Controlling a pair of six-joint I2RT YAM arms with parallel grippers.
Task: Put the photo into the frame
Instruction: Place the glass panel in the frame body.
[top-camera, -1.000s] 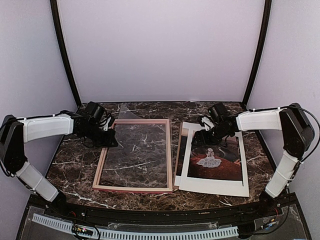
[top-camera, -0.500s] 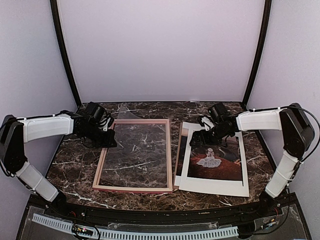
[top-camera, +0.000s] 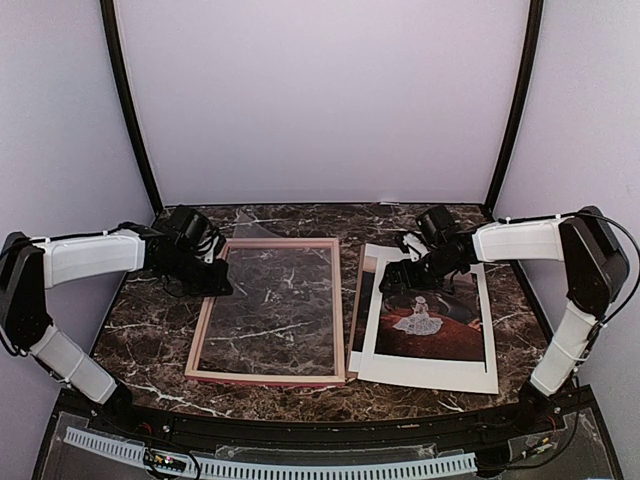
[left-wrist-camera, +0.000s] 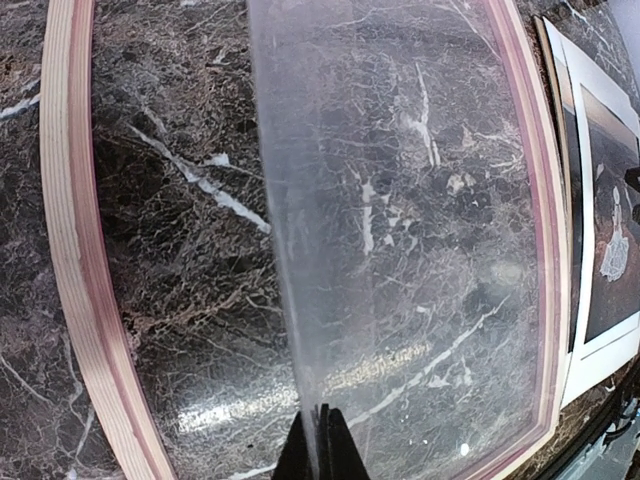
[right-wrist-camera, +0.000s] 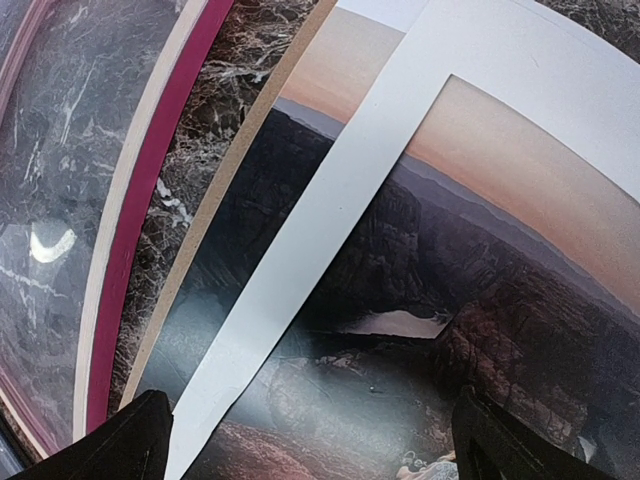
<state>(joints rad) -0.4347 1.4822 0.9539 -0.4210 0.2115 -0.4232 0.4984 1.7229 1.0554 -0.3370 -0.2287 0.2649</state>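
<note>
From above, my right gripper (top-camera: 398, 277) hangs just right of the thin pink wooden frame (top-camera: 265, 377), over the far left corner of the white card mat (top-camera: 425, 375). Its jaws have just gone from part-way to fully spread and hold nothing, while the arm itself has hardly shifted. The photo (top-camera: 430, 335), a large print of a white-dressed figure on dark red ground, lies flat under that mat beside the frame, unmoved. My left gripper (top-camera: 218, 278) sits at the frame's far left corner.

In the left wrist view, my left gripper's fingers are pressed together on the edge of a clear plastic sheet (left-wrist-camera: 420, 250). The sheet covers the right part of the frame's opening, and the dark marble table (left-wrist-camera: 170, 200) shows through.

In the right wrist view, my fingertips (right-wrist-camera: 130, 435) stand wide apart above the mat's left band. The brown hardboard backing panel (right-wrist-camera: 228, 195) peeks out between the photo and the frame.

I judge the right hand is freed for a fresh grip. The photo is not yet in the frame.
</note>
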